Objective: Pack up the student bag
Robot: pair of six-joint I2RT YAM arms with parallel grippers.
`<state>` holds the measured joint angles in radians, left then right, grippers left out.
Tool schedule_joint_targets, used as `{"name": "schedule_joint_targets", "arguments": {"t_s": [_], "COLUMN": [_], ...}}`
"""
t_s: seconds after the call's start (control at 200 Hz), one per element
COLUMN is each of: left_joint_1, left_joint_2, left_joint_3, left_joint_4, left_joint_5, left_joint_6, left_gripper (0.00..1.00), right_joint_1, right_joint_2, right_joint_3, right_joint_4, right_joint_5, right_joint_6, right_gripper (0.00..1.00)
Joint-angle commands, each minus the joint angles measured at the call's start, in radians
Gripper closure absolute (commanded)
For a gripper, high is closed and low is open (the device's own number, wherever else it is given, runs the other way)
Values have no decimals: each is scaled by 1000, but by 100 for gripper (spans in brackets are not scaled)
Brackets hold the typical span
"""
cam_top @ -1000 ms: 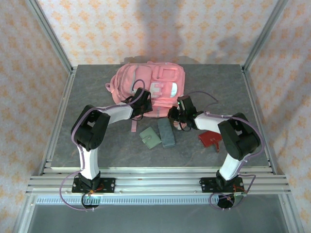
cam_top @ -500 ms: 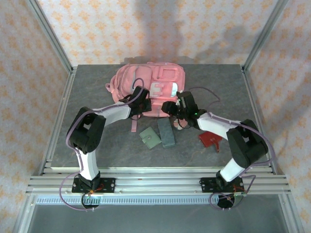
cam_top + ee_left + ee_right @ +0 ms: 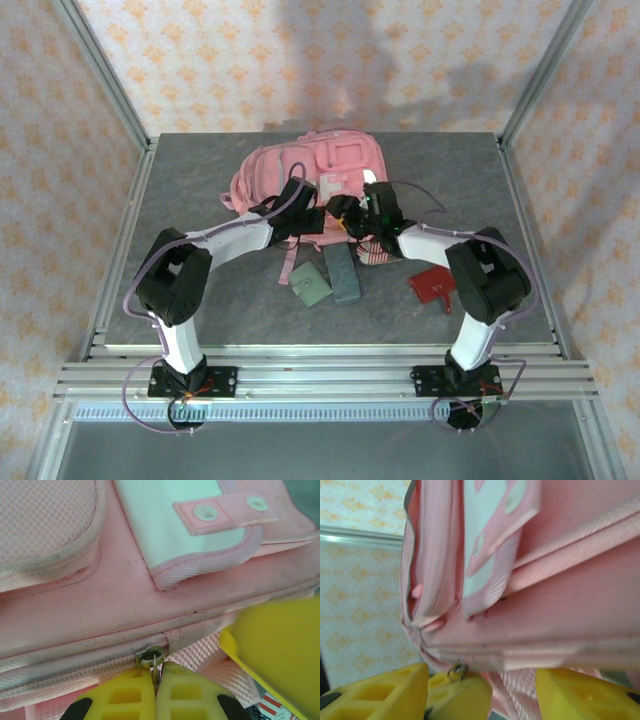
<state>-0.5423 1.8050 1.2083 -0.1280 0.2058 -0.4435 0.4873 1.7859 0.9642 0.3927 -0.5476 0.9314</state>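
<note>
The left hand (image 3: 156, 682) is pinched shut on the little metal zip pull (image 3: 151, 657) of the student bag (image 3: 115, 600). The bag lies on the bench (image 3: 190, 180), right in front of both hands. Its pale patch (image 3: 185, 525) is just past the left hand's tips. The right hand (image 3: 480, 695) is spread wide and holds nothing. It sits so close that the zip pull and the left hand's tips are between its two fingers (image 3: 375, 692).

I think a few things could go wrong here. The zip pull is tiny and thin, so it could slip out of the left hand if the tug comes at a slant. The bag is soft and nothing pins it down. It may slide or bunch up toward the left hand, and then the zip will not open. Pink mesh hangs just under the zip and could get caught in it.

The two hands are almost touching, so they could bump. If the right hand shuts now, it may pinch the left hand and not the bag.

Behind the hands lie a green wallet (image 3: 310, 285), a dark case (image 3: 344, 274) and a red wallet (image 3: 433, 287). An arm swinging back could knock them away.
</note>
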Motion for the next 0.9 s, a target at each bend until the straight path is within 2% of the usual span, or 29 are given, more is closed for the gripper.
{"name": "schedule_joint_targets", "arguments": {"t_s": [0.0,0.105,0.17,0.21,0.26,0.305,0.405,0.531,0.896], "left_joint_1": [-5,-15,-20,-23,-25,-26,-24,2,253], "left_joint_2": [-70,-64,-54,-47,-40,-35,-30,-32,-169], "left_joint_3": [0,8,14,16,18,14,1,-21,-181], "left_joint_4": [48,41,27,16,1,-13,-55,-110,-123], "left_joint_5": [26,23,10,-3,-26,-59,-175,-312,-392], "left_joint_6": [28,48,60,69,78,82,86,91,48], "left_gripper": [100,100,100,100,100,100,100,100,100], "right_joint_1": [-7,-16,-20,-22,-26,-30,-38,-42,-86], "right_joint_2": [52,99,128,145,165,180,193,170,121], "right_joint_3": [33,56,74,87,98,103,99,79,43], "right_joint_4": [70,75,86,81,73,74,87,83,54], "right_joint_5": [-15,12,22,35,51,61,66,79,85], "right_joint_6": [106,162,200,217,234,246,257,239,171], "right_gripper": [42,44,49,57,75,86,98,100,100]}}
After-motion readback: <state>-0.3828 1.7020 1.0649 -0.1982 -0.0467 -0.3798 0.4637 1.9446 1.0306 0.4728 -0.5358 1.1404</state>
